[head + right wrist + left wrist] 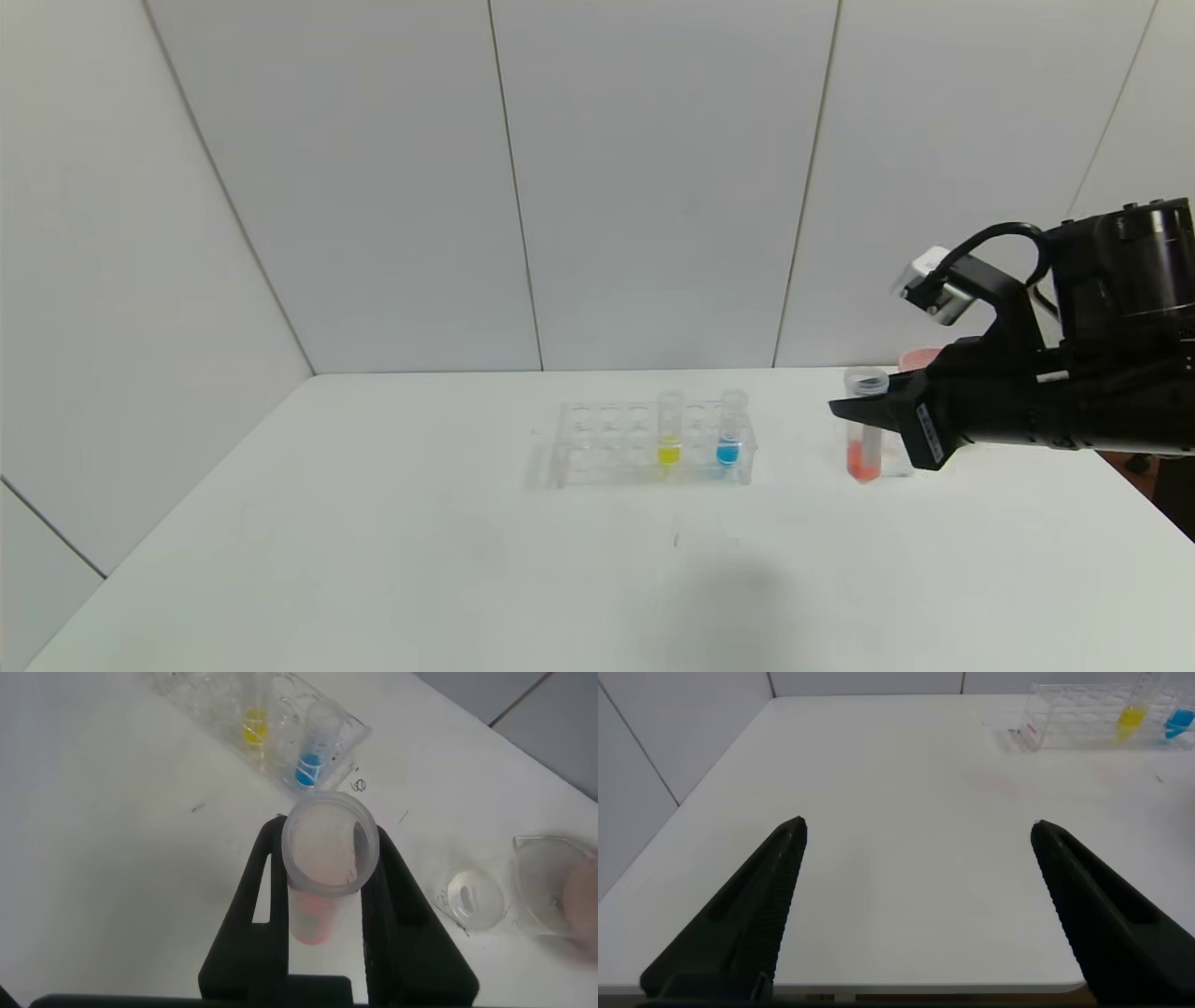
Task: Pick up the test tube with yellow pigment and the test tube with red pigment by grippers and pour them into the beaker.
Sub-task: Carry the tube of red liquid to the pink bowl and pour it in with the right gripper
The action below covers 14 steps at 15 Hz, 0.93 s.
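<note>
We are holding the test tube with red pigment (864, 439) upright in the right gripper (864, 408), whose fingers (402, 915) are clenched on the tube just under its open mouth, one on each side. The tube is hanging clear of the bench (373, 523), to the right of the rack (597, 453), with its red-orange liquid sitting at the rounded tip.

The test tube with yellow pigment (668, 431) is standing in the rack beside the tube with blue liquid (730, 429); neither is being touched. The left gripper (915, 835) is hovering high above the bench at its front edge, well to the left of the rack, its fingers spread wide and grasping nothing.

We are judging that the red tube's pick is done and that we are now carrying it toward the pour. The beaker (547, 891) is showing at the edge of the right wrist view, near the tube, with something pinkish behind or inside it; its clear round base (472, 896) is showing on the side toward the tube. In the head view the arm is hiding most of that area.

The next move is calling for bringing the tube's mouth over the beaker's rim, then rolling the wrist slowly so the liquid runs inside. The grip is looking firm and centred, but smooth glass could slip during tilting.
</note>
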Each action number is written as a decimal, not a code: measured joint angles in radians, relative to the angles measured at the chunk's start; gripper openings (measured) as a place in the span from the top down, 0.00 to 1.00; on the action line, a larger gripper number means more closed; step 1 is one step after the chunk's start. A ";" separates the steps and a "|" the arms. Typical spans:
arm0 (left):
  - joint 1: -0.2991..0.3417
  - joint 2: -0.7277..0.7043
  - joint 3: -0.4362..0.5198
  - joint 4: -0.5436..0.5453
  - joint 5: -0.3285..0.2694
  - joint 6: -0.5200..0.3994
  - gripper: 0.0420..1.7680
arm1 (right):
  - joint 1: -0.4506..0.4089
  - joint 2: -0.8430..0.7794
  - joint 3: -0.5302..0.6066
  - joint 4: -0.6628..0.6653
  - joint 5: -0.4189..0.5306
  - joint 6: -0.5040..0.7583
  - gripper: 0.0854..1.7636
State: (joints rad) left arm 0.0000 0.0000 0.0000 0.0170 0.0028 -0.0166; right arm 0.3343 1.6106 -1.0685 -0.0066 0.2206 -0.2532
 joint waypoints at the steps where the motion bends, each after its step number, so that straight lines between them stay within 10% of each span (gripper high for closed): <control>1: 0.000 0.000 0.000 0.000 0.000 0.000 0.03 | -0.036 -0.002 0.005 0.000 0.026 -0.028 0.75; 14: 0.000 0.000 0.000 0.000 0.000 0.000 0.03 | -0.472 0.088 -0.074 0.160 0.290 -0.381 0.75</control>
State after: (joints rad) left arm 0.0000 0.0000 0.0000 0.0170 0.0028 -0.0166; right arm -0.1379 1.6987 -1.1426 0.1538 0.5111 -0.6338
